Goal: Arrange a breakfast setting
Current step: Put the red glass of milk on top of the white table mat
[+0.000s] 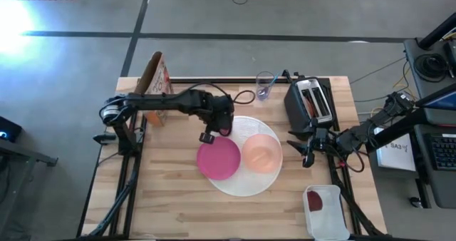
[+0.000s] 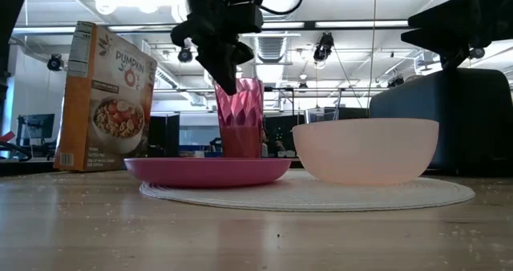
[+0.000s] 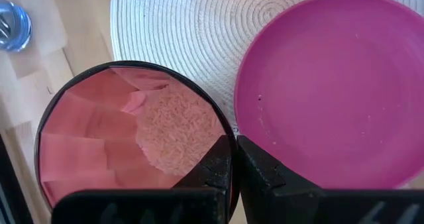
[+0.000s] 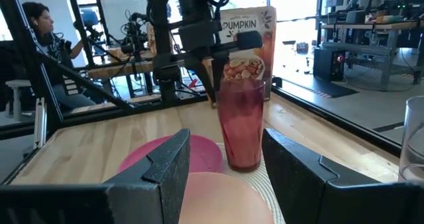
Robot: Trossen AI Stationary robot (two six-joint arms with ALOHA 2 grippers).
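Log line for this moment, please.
left gripper: shut on pink cup rim, on white plate | right gripper: open, waiting by toaster

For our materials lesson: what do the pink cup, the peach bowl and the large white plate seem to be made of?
Pink cup: probably clear tinted plastic, faceted and glossy; the background shows through it.
Peach bowl: likely frosted plastic, light glowing through its matte wall.
Large white plate: concentric ribbed rings, so it may be woven or moulded; uncertain.
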